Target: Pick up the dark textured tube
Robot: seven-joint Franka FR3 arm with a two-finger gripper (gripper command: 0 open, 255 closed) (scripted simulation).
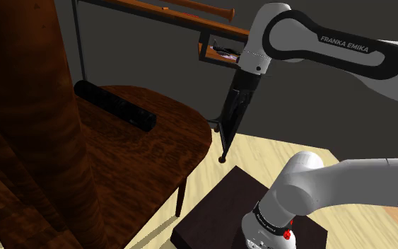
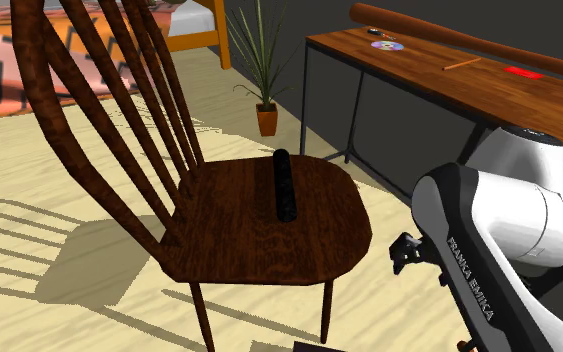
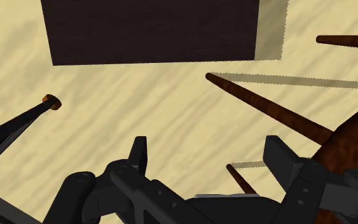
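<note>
Gripper [image 3: 209,156] open and empty, just off the chair seat's [image 2: 239,235] edge. Dark textured tube [image 2: 285,187] lies flat on the seat, apart from the gripper.

black tube [image 2: 285,186], dark brown chair [image 2: 269,225], pale wood-grain floor [image 3: 139,102]

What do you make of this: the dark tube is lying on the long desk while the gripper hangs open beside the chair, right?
Not quite. The dark tube lies on the chair seat, not on the desk; the second exterior view shows this. The rest holds: the gripper hangs open beside that seat.
</note>
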